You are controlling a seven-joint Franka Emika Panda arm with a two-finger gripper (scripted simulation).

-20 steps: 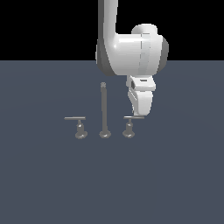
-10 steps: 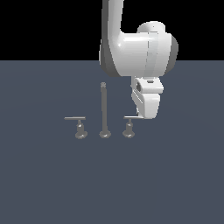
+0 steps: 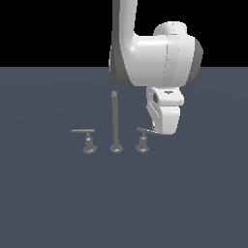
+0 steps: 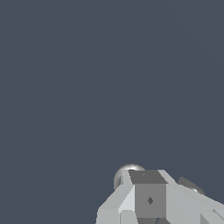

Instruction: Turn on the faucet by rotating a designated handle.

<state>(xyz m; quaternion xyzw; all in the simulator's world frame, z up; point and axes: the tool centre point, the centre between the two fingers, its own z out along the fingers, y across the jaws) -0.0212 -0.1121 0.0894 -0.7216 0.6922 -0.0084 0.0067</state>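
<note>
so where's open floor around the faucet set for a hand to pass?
Bare floor in front of all three pieces and to the exterior view's left of the far lever. Gaps beside the spout are narrow. Crowded at the handle, where the gripper hangs.

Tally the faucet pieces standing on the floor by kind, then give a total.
Upright spout: 1
Lever handles on bell bases: 2, one at the exterior view's left, one at its right beside the gripper
Total: 3 pieces, all grey metal
</note>
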